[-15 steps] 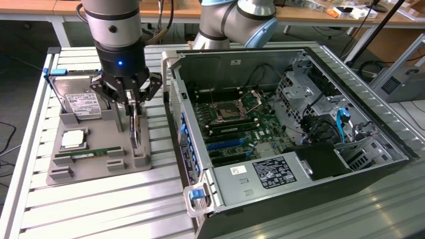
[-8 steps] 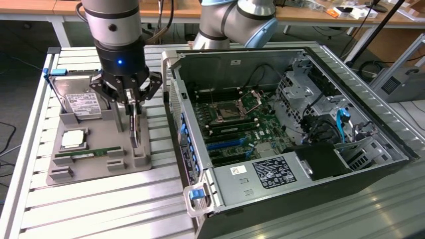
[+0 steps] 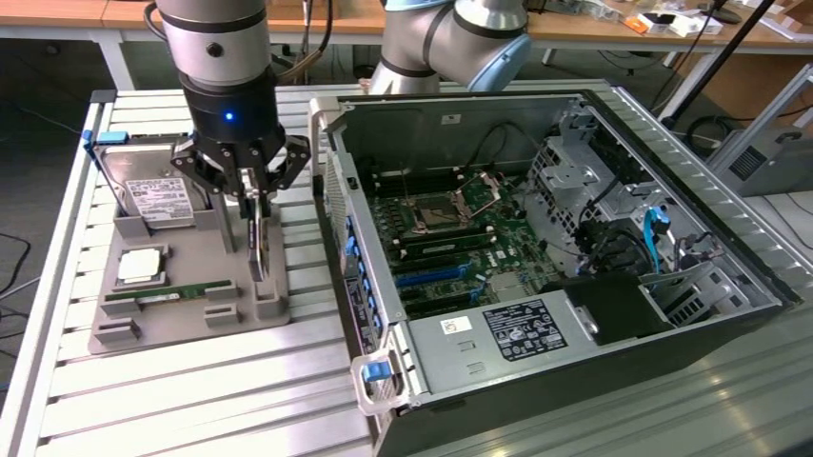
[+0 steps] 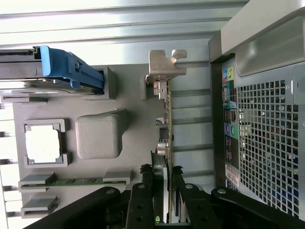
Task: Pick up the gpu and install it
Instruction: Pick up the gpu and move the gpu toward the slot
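Slatted metal tabletop (image 3: 190, 400), wooden workbenches behind. The gpu (image 3: 258, 248) stands on edge in a slot of the grey fixture tray (image 3: 178, 328), on the tray's side nearest the PC case (image 3: 534, 238). Card still seated in the slot, not lifted. In the wrist view its silver end bracket (image 4: 164, 64) sits at the far end, away from the claw.

Claw (image 3: 254, 190) is straight over the card, closed part-way onto its top edge. Fingers (image 4: 143, 200) sit one on each face, pinching the board between them.

Also in the tray, towards the exterior view's left:
- green RAM stick (image 3: 166, 290), lying flat
- CPU (image 3: 140, 267) in a square pocket
- hard drive (image 3: 152, 195) with white label, propped up at the back

The case lies open on the exterior view's right, just beside the tray, motherboard (image 3: 470, 224) exposed.
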{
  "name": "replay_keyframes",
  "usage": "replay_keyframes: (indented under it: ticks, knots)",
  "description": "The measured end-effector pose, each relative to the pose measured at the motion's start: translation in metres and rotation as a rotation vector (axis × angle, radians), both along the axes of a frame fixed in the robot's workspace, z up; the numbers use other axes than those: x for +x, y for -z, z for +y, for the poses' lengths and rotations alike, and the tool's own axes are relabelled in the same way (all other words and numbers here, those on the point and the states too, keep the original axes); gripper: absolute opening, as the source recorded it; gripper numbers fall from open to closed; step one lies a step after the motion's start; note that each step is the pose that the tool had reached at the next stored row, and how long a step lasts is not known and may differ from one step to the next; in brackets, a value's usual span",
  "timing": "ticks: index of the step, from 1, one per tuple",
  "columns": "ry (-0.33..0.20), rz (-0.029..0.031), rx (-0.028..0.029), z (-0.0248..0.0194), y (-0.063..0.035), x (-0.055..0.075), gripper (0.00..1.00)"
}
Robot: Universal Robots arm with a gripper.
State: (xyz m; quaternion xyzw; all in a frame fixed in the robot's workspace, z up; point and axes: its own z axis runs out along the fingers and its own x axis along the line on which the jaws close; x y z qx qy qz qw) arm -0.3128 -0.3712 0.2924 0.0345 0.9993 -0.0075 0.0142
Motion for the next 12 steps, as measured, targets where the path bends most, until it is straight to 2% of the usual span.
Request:
replay_keyframes:
  ticks: [12]
  knots:
    - [0.0, 0.0, 0.0, 0.0, -0.0022, 0.0, 0.27]
